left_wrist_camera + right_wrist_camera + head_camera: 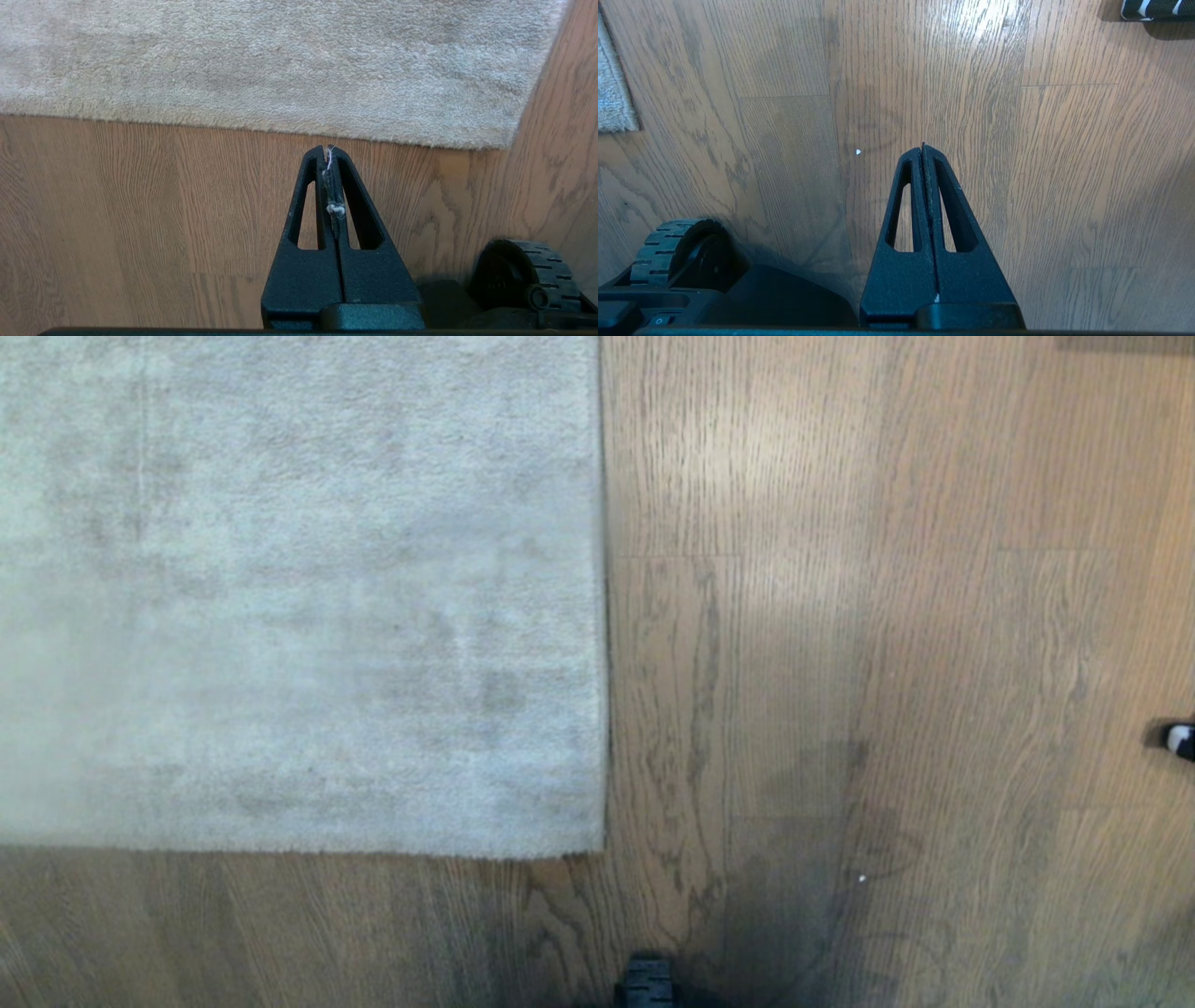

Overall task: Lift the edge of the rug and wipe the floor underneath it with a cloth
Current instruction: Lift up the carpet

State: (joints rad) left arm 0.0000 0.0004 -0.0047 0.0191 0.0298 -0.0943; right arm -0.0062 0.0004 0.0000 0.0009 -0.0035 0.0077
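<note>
You're at the start here, nothing lifted, nothing wiped. The rug edge (pixel 602 616) lies flat on the floor (pixel 887 616), its corner (pixel 597 847) just ahead of the robot base (pixel 646 985), which pokes in at the bottom of the head view. Both arms look parked low, neither shows in the head view.

Left gripper (pixel 328 149) has its fingers pressed together, holding nothing, only a wisp of white lint (pixel 335 209) stuck in the seam. It hangs over bare planks just short of the rug's near border (pixel 280 133), so I judge it's the arm placed to do the lifting. Right gripper (pixel 923 148) is likewise pressed together and empty, over open floor well apart from the rug, a sliver of which shows at the frame's side (pixel 614 102).

The yellow cloth isn't visible in any view, so you can't wipe yet. The only tool-like thing around is a black-and-white striped tip (pixel 1155 9) lying off to the robot's right, also at the head view's edge (pixel 1178 739); that's not the cloth.

Tiny white speck (pixel 858 151) on the floor near the right gripper. Likely next: find the cloth before touching the rug.
</note>
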